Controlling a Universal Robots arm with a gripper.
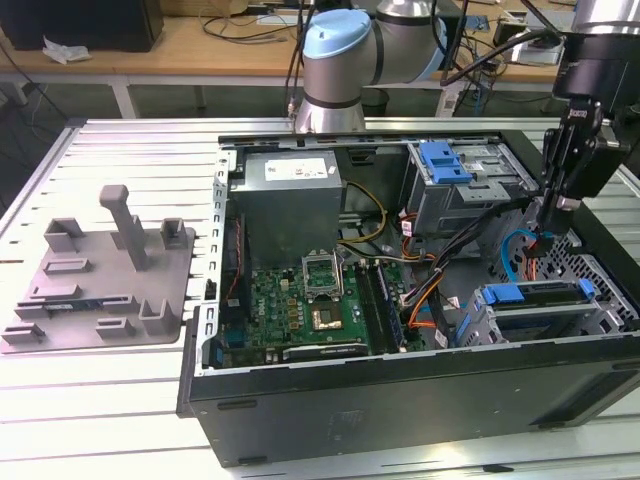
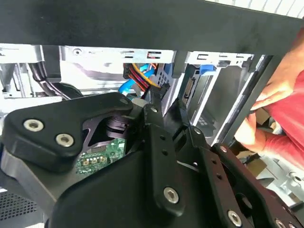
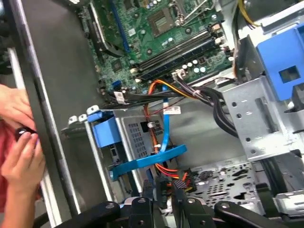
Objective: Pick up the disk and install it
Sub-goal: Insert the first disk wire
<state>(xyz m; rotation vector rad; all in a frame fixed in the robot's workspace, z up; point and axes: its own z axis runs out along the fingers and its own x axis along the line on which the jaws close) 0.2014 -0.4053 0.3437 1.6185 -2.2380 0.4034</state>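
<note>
**Tool.** The gripper (image 1: 545,230) is a black, angular metal linkage. It hangs inside the open computer case (image 1: 400,400), toward the exterior view's right. Whether it is open or closed cannot be told. A flat blue cable (image 1: 513,258) curves just below it.

**Container.** The case is a black sheet-metal box lying on its side with the lid off, on a ribbed aluminium table (image 1: 120,400).
- A green motherboard (image 1: 300,300) lies flat in the middle.
- A grey boxy power supply (image 1: 295,200) sits at the far side.
- A grey metal cage with a blue latch (image 1: 445,160) stands far right.
- A second grey cage (image 1: 530,325) stands near right.

**Task item.** The disk (image 1: 540,293) is a flat silver slab framed in blue plastic. It sits in the near right cage, lower and nearer than the gripper, and apart from it.

**Surroundings.** A grey moulded fixture (image 1: 100,280) with upright pegs lies on the table at the exterior view's left. In the first wrist view, a person's hand (image 3: 21,161) is at the case edge.
</note>
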